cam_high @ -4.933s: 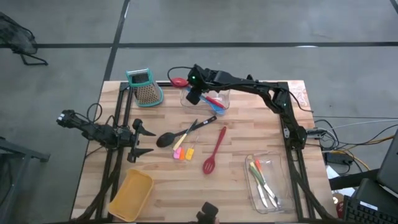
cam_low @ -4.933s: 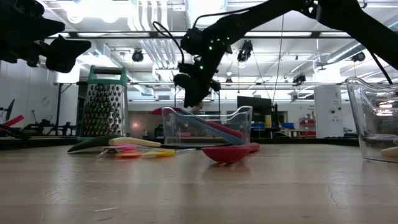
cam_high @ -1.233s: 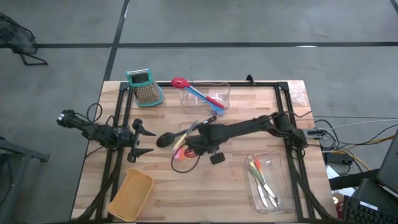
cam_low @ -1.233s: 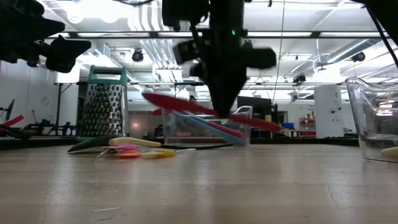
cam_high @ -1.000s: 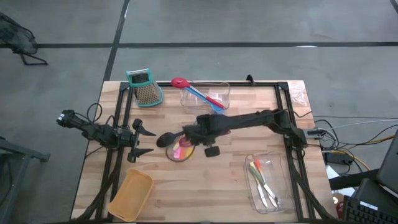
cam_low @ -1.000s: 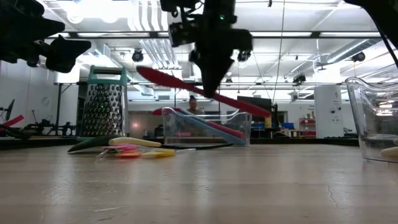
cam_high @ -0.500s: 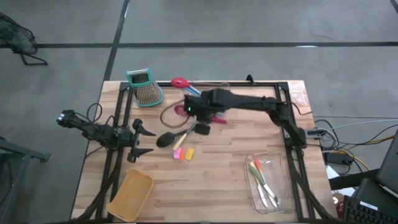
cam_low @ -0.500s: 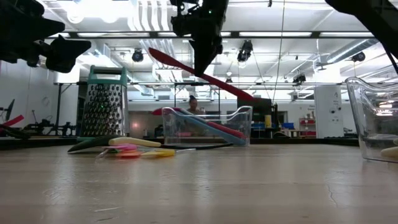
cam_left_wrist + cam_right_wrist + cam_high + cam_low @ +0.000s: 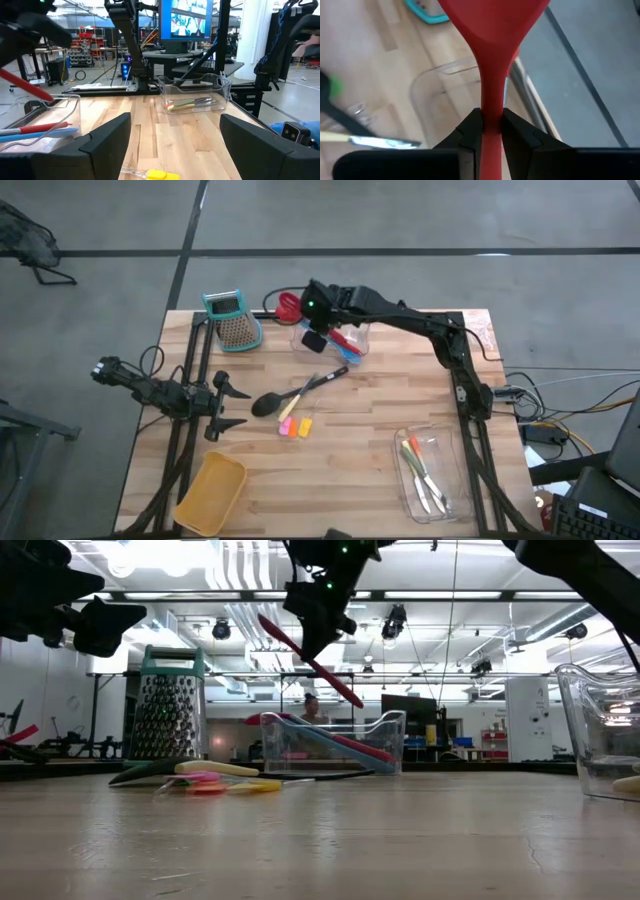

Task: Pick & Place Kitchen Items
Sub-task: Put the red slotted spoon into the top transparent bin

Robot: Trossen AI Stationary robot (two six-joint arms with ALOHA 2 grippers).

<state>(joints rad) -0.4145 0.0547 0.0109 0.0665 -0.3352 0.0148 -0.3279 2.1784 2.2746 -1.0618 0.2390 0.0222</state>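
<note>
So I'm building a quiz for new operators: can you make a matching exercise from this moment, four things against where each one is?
Things:
1. red spatula
2. black ladle
3. grater
4. tan bin

Places:
A. standing at the table's far left corner
B. lying on the wood mid-table, beside the small yellow and pink pieces
C. at the table's near left edge
D. clamped in the right gripper, tilted in the air above the clear bin

Pairs: 1-D, 2-B, 3-A, 4-C
</note>
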